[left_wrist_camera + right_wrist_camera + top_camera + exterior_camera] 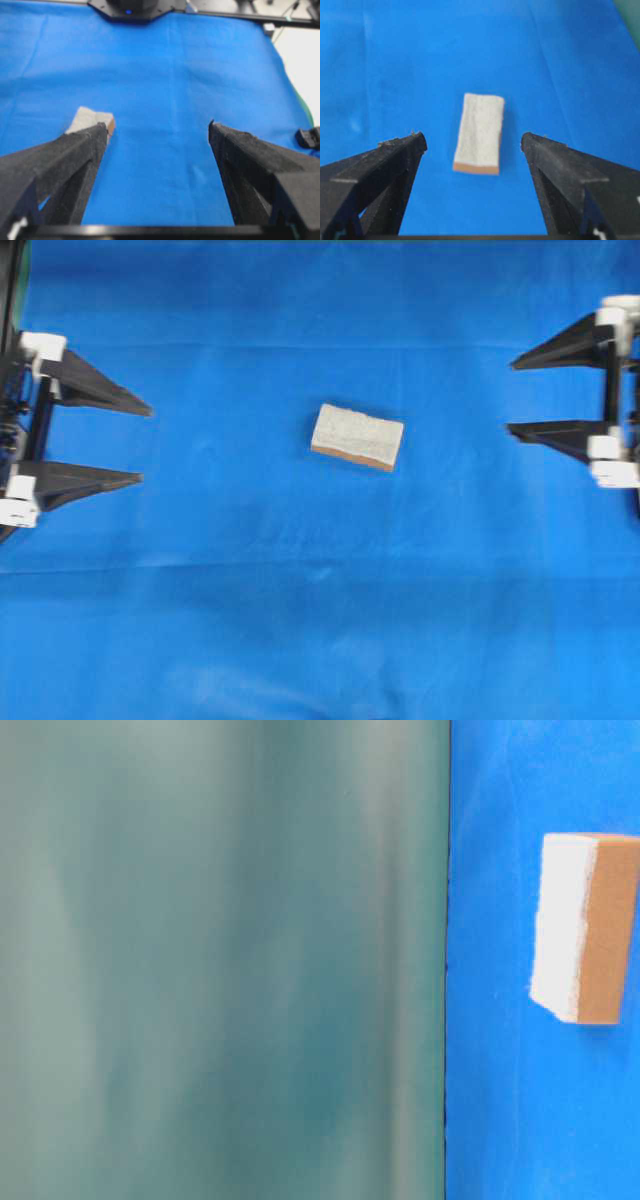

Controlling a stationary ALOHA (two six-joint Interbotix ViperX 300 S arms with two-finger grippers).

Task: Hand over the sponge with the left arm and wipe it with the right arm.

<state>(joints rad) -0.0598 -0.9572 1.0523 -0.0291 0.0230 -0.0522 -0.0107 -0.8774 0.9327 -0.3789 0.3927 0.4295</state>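
The near part of the desk (300,640) is seen to be covered by a smooth blue cloth with faint creases, and nothing rests there. Further in, at the middle of the overhead view, the sponge (357,436) lies flat and slightly askew, well apart from both arms. It is a small rectangular block: a pale grey-white, scuffed and fibrous top over a thin orange-tan base, which is shown more clearly from table level.

At the left edge the left gripper (145,445) is held with jaws spread wide and nothing between them; at the right edge the right gripper (510,395) is likewise spread wide and empty. The fingers are long, black, tapered wedges with a rough matte face, trimmed in white at the root.

The step in hand is judged to be the left arm's approach. It would be done well if the jaws were brought down astride the sponge's shorter width, aligned to its skew, and closed gently, since the block is likely to compress. Enough of the sponge should be left exposed for the right arm to take.
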